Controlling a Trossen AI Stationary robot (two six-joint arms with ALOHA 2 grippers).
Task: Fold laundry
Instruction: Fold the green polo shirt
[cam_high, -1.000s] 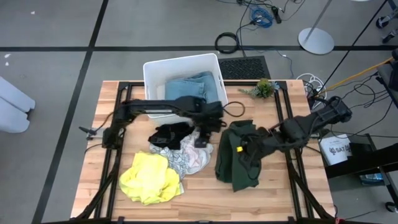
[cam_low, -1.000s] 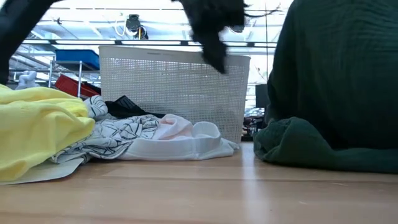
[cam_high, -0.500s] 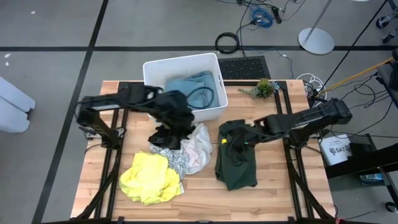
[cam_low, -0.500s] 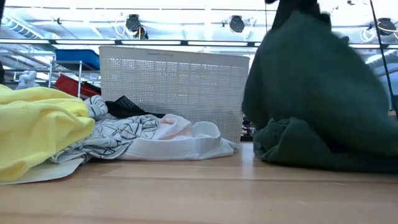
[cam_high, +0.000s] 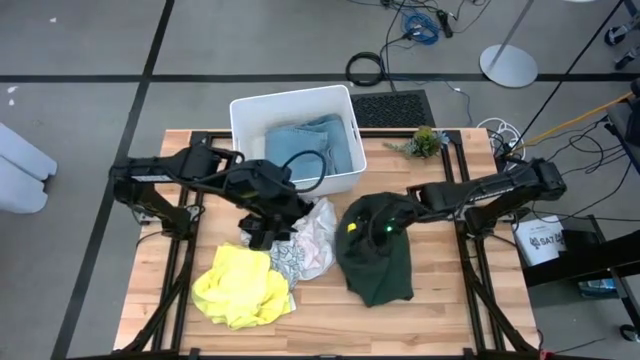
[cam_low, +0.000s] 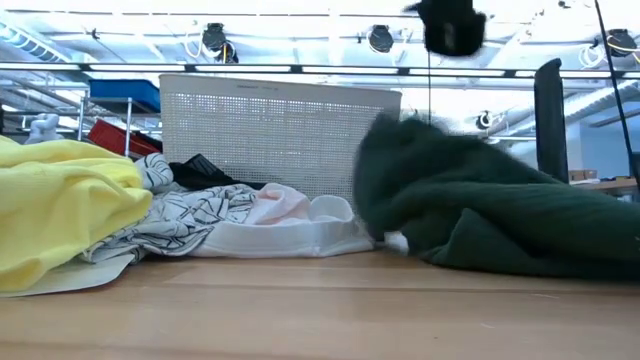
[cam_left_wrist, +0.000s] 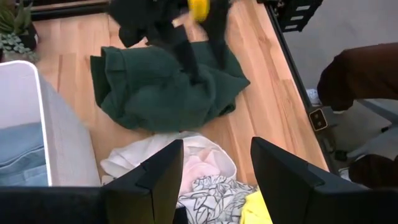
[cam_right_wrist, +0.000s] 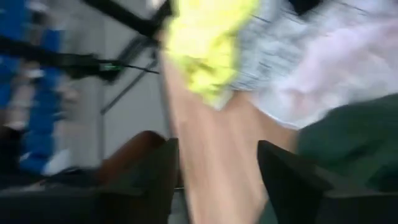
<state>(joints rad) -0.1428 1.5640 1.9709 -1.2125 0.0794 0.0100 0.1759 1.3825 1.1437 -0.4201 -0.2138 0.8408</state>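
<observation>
table (cam_high: 450, 310): wooden top, black frame rails along its sides.
white bin (cam_high: 245, 115): at the far edge of the table, holding the light blue garment (cam_high: 305, 140).
dark green garment (cam_high: 375, 255): heaped on the right half of the table, lying free, nothing clamped on it.
right gripper (cam_high: 385, 225): above the dark green heap, fingers (cam_right_wrist: 292, 180) apart and empty.
left gripper (cam_left_wrist: 211, 171): over the middle pile just in front of the bin, fingers apart, holding nothing.
black garment (cam_high: 262, 225): mostly hidden under the left arm.
white garment with grey pattern (cam_high: 305, 245): between the black one and the dark green heap, touching the bright yellow garment (cam_high: 240, 285), which lies at the near left.
small plant (cam_high: 425, 140): far edge, right of the bin.
</observation>
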